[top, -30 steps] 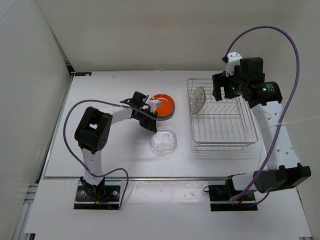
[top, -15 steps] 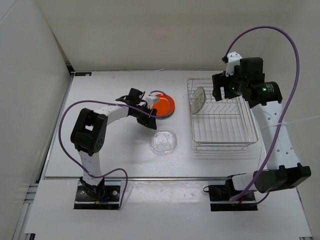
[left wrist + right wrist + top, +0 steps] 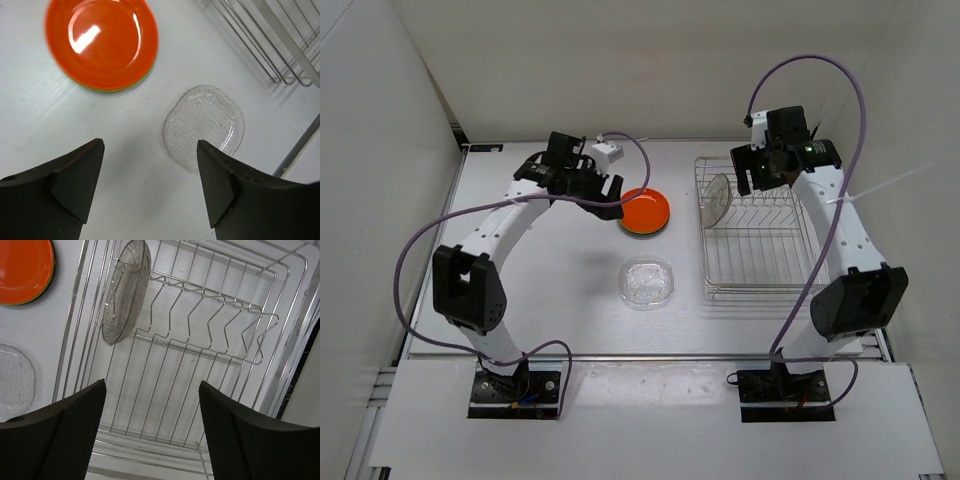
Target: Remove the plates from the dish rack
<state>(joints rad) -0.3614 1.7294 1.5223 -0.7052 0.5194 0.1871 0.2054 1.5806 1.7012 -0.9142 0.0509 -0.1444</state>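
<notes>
One clear plate (image 3: 125,290) stands on edge at the rack's (image 3: 768,291) far left end. It looks thin, hard, slippery, breakable; pinch its top rim gently. The left tool (image 3: 149,145) and right tool (image 3: 151,385) are spread, empty.

Four plates are showing at least in part. One orange plate (image 3: 645,210) is lying on one yellow-green plate (image 3: 114,90), of which only a sliver of rim is peeking out. Two clear ones are in view: one clear plate on the worktop (image 3: 647,281) and one clear plate in the rack (image 3: 717,198). Whether anything more is sitting under the orange one cannot be told. One dish rack (image 3: 767,291) is standing on the single worktop (image 3: 540,290). Two arms are reaching over it, the left arm (image 3: 495,225) and the right arm (image 3: 840,225), each carrying one gripper: the left gripper (image 3: 150,150) and the right gripper (image 3: 152,385).
</notes>
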